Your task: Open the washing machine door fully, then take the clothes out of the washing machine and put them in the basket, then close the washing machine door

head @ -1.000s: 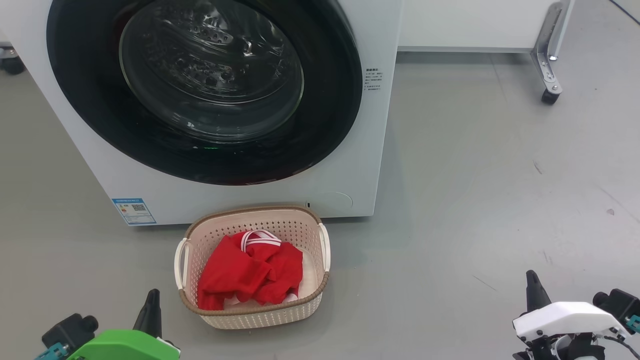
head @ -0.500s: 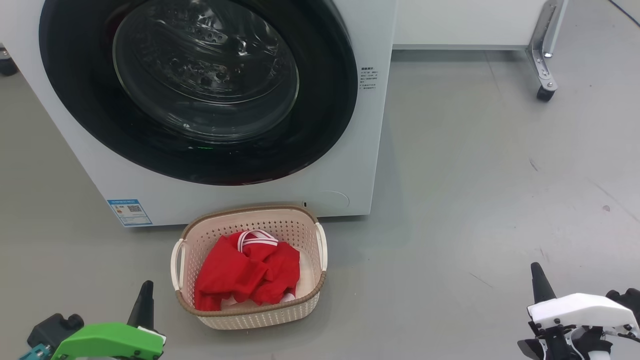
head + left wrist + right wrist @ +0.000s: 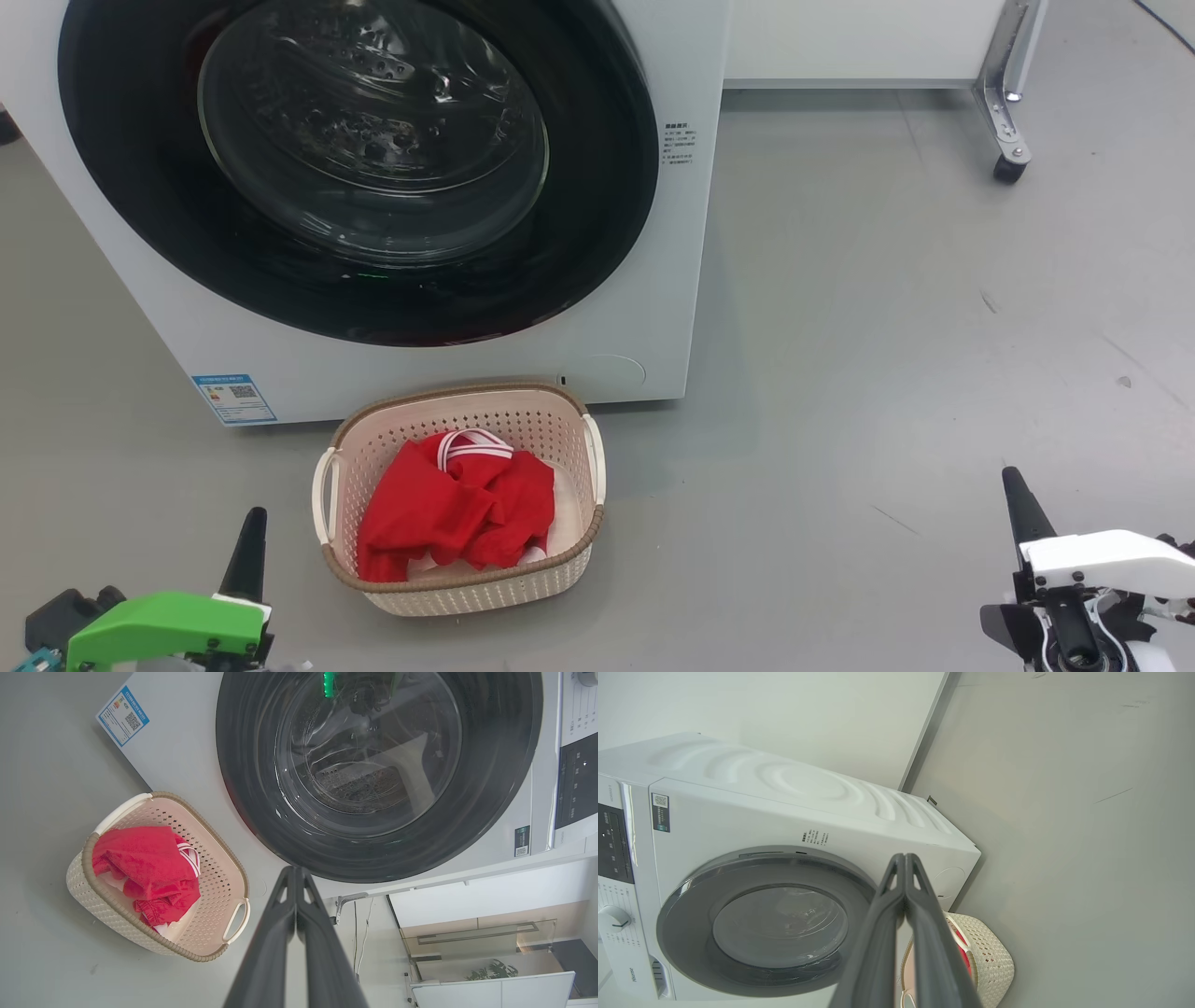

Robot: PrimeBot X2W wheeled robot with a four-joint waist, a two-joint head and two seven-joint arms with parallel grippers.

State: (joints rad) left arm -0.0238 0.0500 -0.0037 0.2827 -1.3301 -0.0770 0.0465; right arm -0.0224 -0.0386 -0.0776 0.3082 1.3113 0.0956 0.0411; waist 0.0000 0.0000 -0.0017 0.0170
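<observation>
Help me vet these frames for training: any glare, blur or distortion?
Head view: sharp, with bright glare streaks and a green glint on the washing machine door. Left wrist view: the door's rim looks slightly smeared. Right wrist view: the washing machine appears tipped sideways, its door washed-out grey.

Washing machine (image 3: pixel 439 369) body is white. Washing machine door (image 3: pixel 597 196) has a glossy black rim and dark clear glass. Sticker (image 3: pixel 233 399) is blue. Basket (image 3: pixel 467 597) is cream with dot-perforated sides, a brown woven-look rim and white handles (image 3: pixel 322 481). Clothes (image 3: pixel 439 518) are bright red with white striped trim. Floor (image 3: pixel 887 327) is plain grey. Left end effector (image 3: pixel 252 523) is green over black, right end effector (image 3: pixel 1014 481) white over black.
</observation>
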